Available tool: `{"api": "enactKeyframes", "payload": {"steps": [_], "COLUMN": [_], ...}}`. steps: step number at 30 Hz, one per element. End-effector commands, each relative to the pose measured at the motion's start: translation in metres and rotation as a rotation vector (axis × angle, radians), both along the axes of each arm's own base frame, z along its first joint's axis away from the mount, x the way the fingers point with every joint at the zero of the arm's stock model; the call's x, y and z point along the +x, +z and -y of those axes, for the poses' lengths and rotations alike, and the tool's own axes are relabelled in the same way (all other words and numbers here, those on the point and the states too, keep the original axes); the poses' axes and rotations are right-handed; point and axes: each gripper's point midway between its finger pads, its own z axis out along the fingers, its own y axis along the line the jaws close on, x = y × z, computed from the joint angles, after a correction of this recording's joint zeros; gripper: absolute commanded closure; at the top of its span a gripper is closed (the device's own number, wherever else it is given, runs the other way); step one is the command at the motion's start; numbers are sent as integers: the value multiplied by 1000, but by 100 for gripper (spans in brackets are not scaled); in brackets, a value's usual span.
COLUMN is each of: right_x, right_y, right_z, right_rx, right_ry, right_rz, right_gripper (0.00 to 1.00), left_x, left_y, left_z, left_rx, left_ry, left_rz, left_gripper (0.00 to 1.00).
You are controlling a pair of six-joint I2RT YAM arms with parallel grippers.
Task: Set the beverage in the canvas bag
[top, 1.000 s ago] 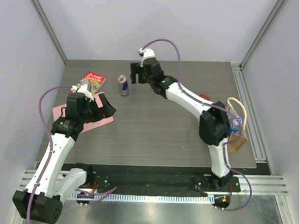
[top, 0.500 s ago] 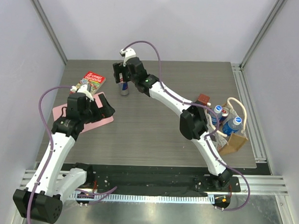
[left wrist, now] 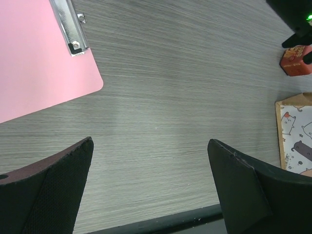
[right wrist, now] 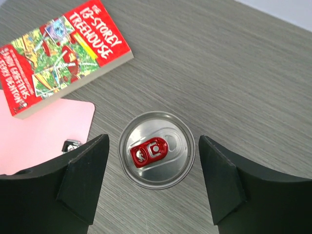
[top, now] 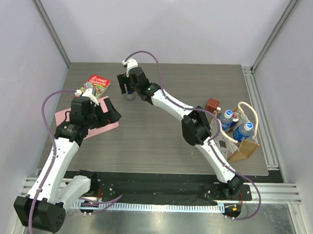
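Note:
The beverage, a silver can [right wrist: 156, 149] with a red pull tab, stands upright on the grey table toward the back, left of centre. In the top view only its lower part [top: 130, 95] shows under the right wrist. My right gripper [right wrist: 153, 142] hangs straight above it, open, one finger on each side with a gap on both sides. The canvas bag [top: 246, 147] stands at the table's right edge, its white panel [left wrist: 295, 131] also in the left wrist view, with two blue-capped bottles [top: 243, 131] inside. My left gripper [top: 108, 111] hovers open over bare table, nothing between its fingers [left wrist: 58, 180].
A colourful paperback [top: 97, 84] [right wrist: 53, 53] lies left of the can. A pink clipboard [top: 103, 127] [left wrist: 34, 63] lies under the left arm. A small red-brown box [top: 213, 104] [left wrist: 296, 61] sits next to the bag. A metal rail [top: 259, 115] runs along the right side.
The right arm has swung left, from right of the can to directly over it, so its fingers now straddle the can. The left arm has not moved.

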Motion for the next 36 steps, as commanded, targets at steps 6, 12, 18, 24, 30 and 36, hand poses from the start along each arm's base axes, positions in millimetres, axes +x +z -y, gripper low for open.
{"api": "enactKeyframes", "payload": {"steps": [6,12,18,24,30,36], "right_x": [-2,-15,-50,-102,-158,-202], "right_y": [29,55,61,47,41,42], "right_z": [-1,20,61,113,172,207], "right_rx": [-20,-49,-80,-67,-39,44], "right_ry": [12,0,-26,-49,-116,-121], "right_rz": [68,97,85,46,31,26], "right_gripper": [51,66,73,74,75,71], "left_x": [7,7,6,7,7,7], "left_y": [16,15,13,13,12,9], "left_z": [5,6,7,10,12,15], "left_rx": [-17,-19,-24,-31,-41,-54], "left_ry": [-24,-28,-35,-46,-50,-67], "left_rz": [50,49,43,37,35,23], "left_gripper": [0,0,0,0,0,0]}}
